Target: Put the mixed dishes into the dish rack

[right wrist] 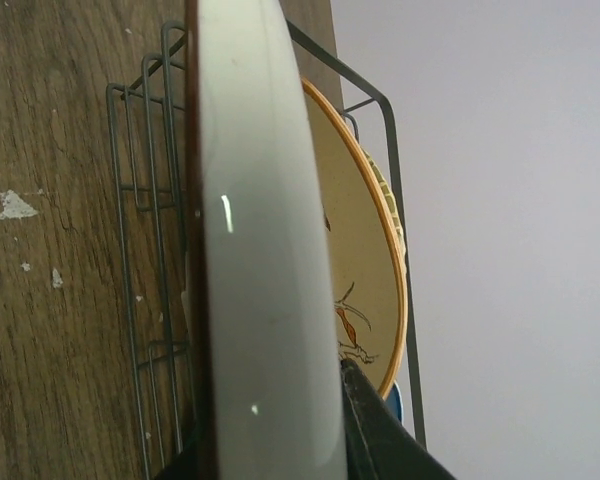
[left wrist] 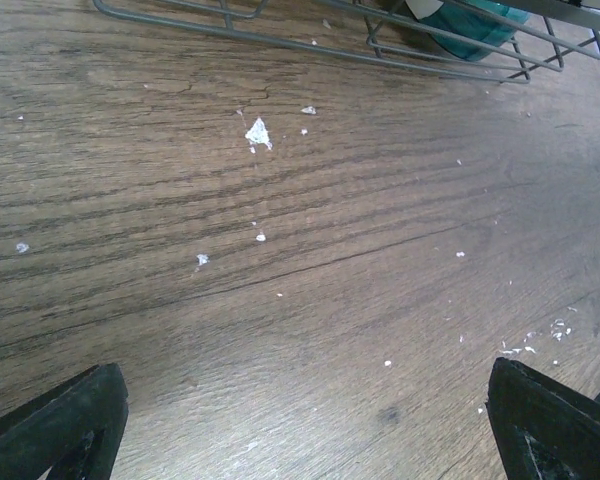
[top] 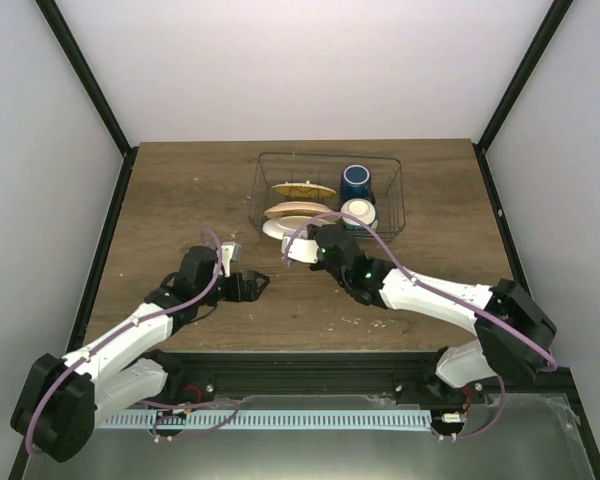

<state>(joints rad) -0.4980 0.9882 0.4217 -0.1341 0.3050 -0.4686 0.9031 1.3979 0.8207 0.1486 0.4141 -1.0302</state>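
Wooden table (top: 180,200): right gripper (top: 315,248) pinching white plate (right wrist: 260,250) upright, edge-on, at dish rack (top: 398,200) near-left corner, beside leaf plate (right wrist: 365,280); left gripper (left wrist: 305,420) hanging spread, farther off.

table (left wrist: 280,200): brown wood grain, matt, faintly rough, flecked with white crumbs
dish rack (right wrist: 121,200): thin grey metal wire, smooth, dull sheen
white plate (right wrist: 260,250): glazed ceramic look, glossy, small glints of light on the rim
cream plate (right wrist: 365,270): smooth glazed face, orange rim, painted leaf
mug (top: 356,181): dark blue, glossy
left gripper (left wrist: 300,425) jaws: black, matt, plastic look
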